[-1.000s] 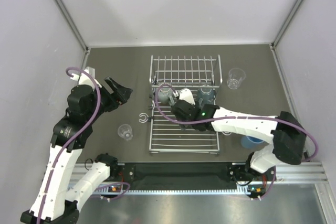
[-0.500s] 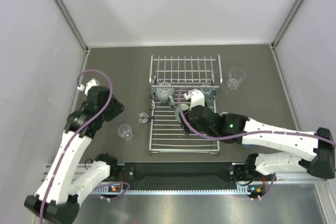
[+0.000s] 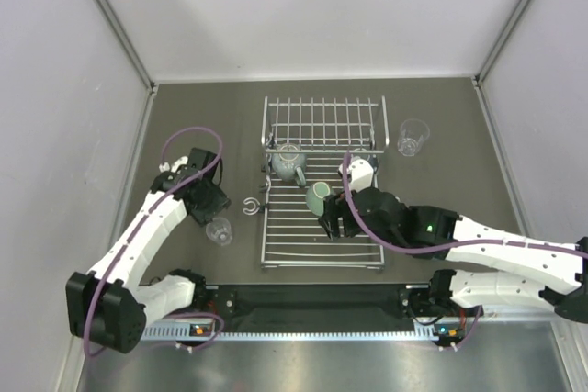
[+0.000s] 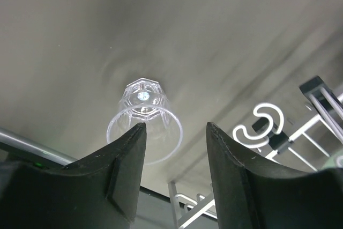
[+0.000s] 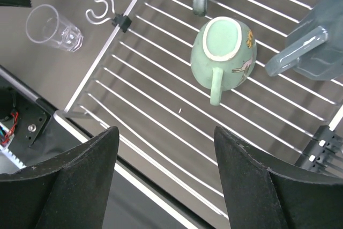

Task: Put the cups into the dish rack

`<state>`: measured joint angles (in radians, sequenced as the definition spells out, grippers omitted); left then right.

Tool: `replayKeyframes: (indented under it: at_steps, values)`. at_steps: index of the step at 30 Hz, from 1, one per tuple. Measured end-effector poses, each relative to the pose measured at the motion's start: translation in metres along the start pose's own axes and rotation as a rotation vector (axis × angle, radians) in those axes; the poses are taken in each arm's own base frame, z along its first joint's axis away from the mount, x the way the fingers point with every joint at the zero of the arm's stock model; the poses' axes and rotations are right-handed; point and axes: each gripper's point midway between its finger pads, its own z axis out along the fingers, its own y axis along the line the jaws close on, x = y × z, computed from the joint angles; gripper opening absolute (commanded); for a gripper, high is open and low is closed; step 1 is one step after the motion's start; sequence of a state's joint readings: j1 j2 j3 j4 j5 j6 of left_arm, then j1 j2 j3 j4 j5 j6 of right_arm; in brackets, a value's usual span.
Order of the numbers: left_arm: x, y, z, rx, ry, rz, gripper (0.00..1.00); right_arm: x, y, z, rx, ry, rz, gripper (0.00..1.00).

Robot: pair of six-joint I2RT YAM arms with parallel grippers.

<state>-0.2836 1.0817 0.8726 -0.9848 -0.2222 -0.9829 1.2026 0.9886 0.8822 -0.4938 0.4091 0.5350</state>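
Below, the dish rack (image 3: 322, 243) on the bench (image 3: 202, 126) is shown carrying three cups: a mint-green mug (image 5: 224, 52) on the flat bars, with a grey-blue mug (image 3: 290, 164) and a second grey-blue mug (image 5: 316, 36) behind it. The right pincer (image 5: 165, 132) is seen open and empty above the rack. The left pincer (image 4: 176, 130) is spread open over a clear tumbler (image 4: 144, 124) standing on the bench left of the rack. Another clear tumbler (image 3: 412, 137) is seen on the bench by the rack's far right corner.

A mint-green mug (image 3: 319, 197) lay tipped on the silver-white wire dish rack (image 3: 303, 243), near a grey-blue mug (image 3: 290, 163). One small clear tumbler (image 3: 412, 137) stood right of the rack. A second clear tumbler (image 3: 219, 231) sat just beside the left gripper (image 3: 217, 212), perhaps touching it.
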Motion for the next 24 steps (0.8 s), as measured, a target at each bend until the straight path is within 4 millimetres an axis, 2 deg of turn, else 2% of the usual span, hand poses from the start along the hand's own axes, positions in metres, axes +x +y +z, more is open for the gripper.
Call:
replayKeyframes:
  at_steps: [13,15,16,19,20,23,24]
  values:
    - [0.018,0.011,0.025,-0.116,0.082,-0.043,0.51,0.012,0.001,0.011,0.010,0.045,-0.018,0.74]
    - [0.020,0.011,0.027,-0.121,0.091,-0.047,0.49,0.014,0.001,0.013,0.019,0.051,-0.014,0.76]
    - [0.020,0.011,0.028,-0.123,0.094,-0.048,0.48,0.015,0.001,0.015,0.029,0.051,-0.011,0.80]
    - [0.022,0.011,0.030,-0.134,0.103,-0.056,0.37,0.018,0.001,0.017,0.053,0.049,-0.001,0.97]
    - [0.023,0.012,0.031,-0.136,0.105,-0.056,0.29,0.018,0.000,0.018,0.062,0.047,0.003,0.98]
    - [0.024,0.013,0.031,-0.138,0.109,-0.056,0.24,0.017,-0.003,0.017,0.080,0.036,0.007,1.00]
    - [0.025,0.013,0.031,-0.138,0.110,-0.055,0.16,0.016,-0.003,0.016,0.083,0.031,0.009,1.00]
